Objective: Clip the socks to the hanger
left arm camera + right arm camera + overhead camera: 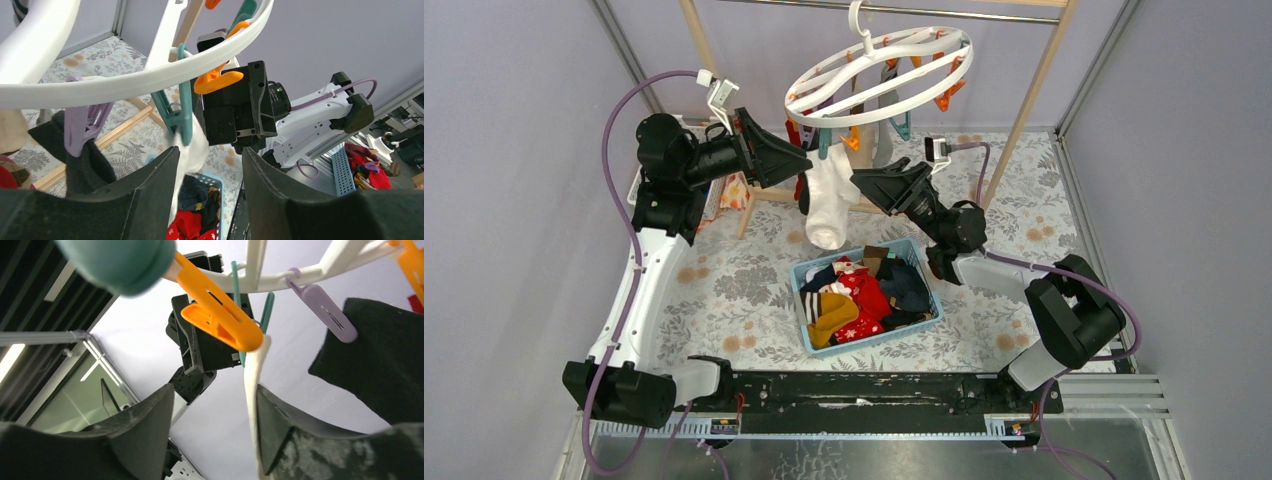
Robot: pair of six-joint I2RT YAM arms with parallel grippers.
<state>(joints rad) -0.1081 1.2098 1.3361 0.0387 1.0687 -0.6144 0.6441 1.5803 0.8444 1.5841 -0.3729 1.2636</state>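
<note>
Hanging off hanger (100,86): white sock (827,205), prob. by teal clip (179,120).

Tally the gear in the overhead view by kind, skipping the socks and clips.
Arms: 2, left and right
Hanger: 1
Baskets: 2
Wooden rack: 1
Total: 6

I count one round white hanger (879,75), one white sock (828,205) hanging between the left gripper (798,160) and the right gripper (864,186), and one blue basket (874,338). Nearest my left fingers (150,195) are one lilac clip (85,125) holding one black sock (82,170), one teal clip (177,117) and one orange clip (220,81).
</note>
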